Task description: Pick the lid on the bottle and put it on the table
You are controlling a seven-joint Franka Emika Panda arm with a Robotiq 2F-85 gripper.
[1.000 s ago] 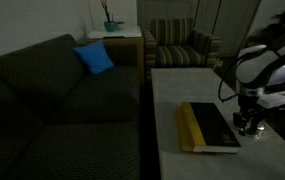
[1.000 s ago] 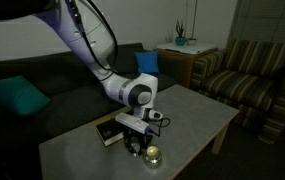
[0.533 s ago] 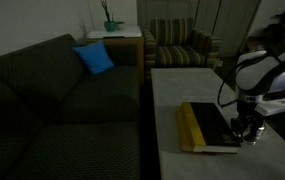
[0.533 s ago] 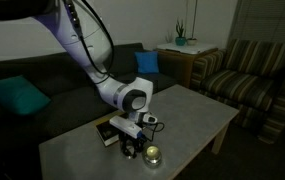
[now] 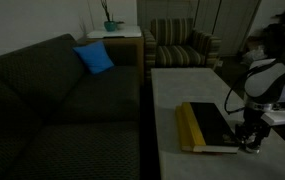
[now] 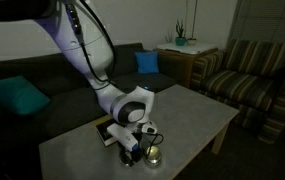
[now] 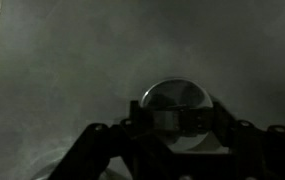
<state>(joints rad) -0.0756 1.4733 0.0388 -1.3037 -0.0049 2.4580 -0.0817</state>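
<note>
The bottle (image 6: 153, 153) is a small clear container standing on the pale table (image 6: 197, 115) near its front edge, just right of the black book (image 6: 104, 130). In the wrist view its round silvery lid (image 7: 177, 98) sits on top, and my gripper (image 7: 178, 124) is low over it with a dark finger on each side. The fingers look spread and I cannot see them touching the lid. In an exterior view my gripper (image 5: 250, 141) hangs just past the book's (image 5: 207, 125) right edge and hides the bottle. It also shows beside the bottle in an exterior view (image 6: 135, 148).
The black book with a yellow spine lies on the table (image 5: 172, 90) right next to the gripper. A dark sofa (image 5: 52, 110) with a blue cushion (image 5: 95, 58) runs alongside. A striped armchair (image 5: 179, 45) and a wooden side table with a plant (image 5: 110, 32) stand beyond.
The arm has come down and shifted a little toward the table's near end, bringing the gripper lower around the bottle. The bottle and book have not moved.
</note>
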